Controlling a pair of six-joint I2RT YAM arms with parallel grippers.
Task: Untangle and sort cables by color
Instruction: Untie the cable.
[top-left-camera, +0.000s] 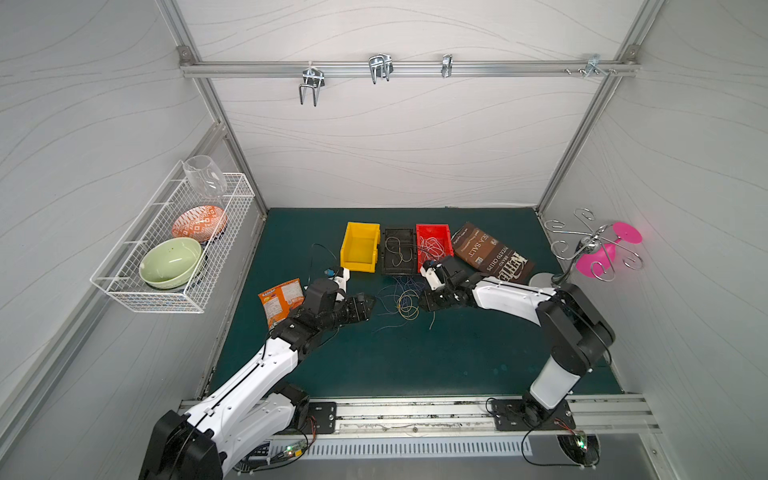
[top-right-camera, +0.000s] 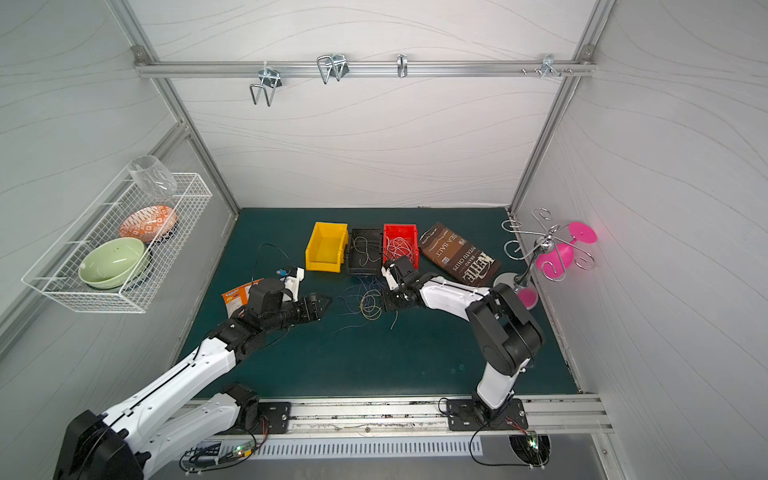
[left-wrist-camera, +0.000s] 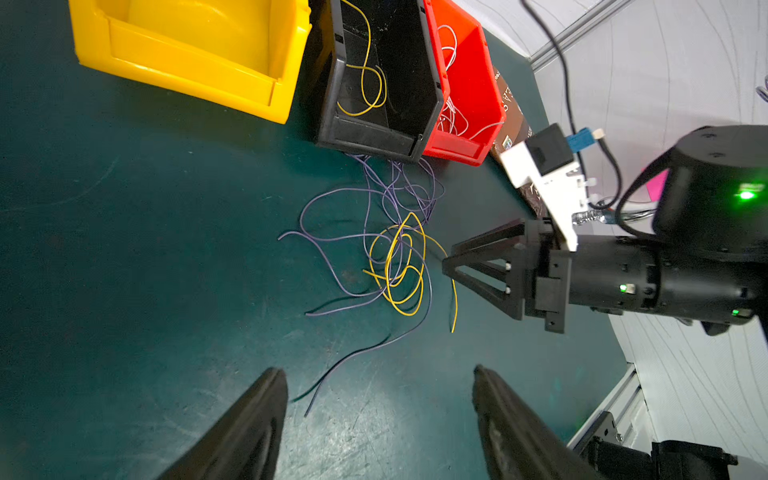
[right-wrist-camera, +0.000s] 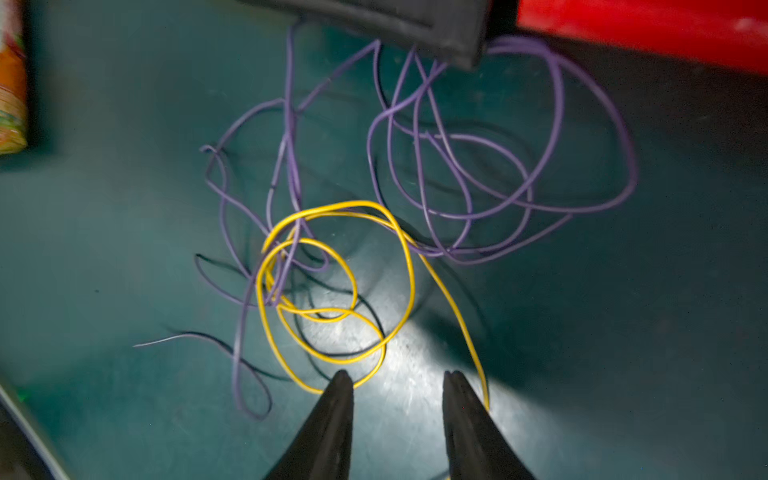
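Observation:
A loose tangle of purple and yellow cables (top-left-camera: 401, 301) (top-right-camera: 365, 301) lies on the green mat in front of the black bin (top-left-camera: 399, 271). The yellow loops (right-wrist-camera: 332, 291) cross the purple strands (right-wrist-camera: 498, 166). My left gripper (top-left-camera: 372, 303) (left-wrist-camera: 376, 370) hovers open beside the tangle, with only a purple cable end near one finger. From the opposite side my right gripper (top-left-camera: 423, 305) (right-wrist-camera: 397, 374) reaches in low, jaws apart with bare mat between them. A yellow loop touches one fingertip. The black bin holds a yellow cable (left-wrist-camera: 368, 83). White cables (left-wrist-camera: 451, 116) lie in the red bin (top-left-camera: 432, 228).
An empty yellow bin (top-left-camera: 357, 264) stands left of the black one. A brown chip bag (top-left-camera: 492, 253) lies right of the red bin and an orange snack pack (top-left-camera: 280, 299) lies by the left arm. A wire basket (top-left-camera: 174, 257) hangs on the left wall and a pink glass (top-left-camera: 598, 253) on a metal stand.

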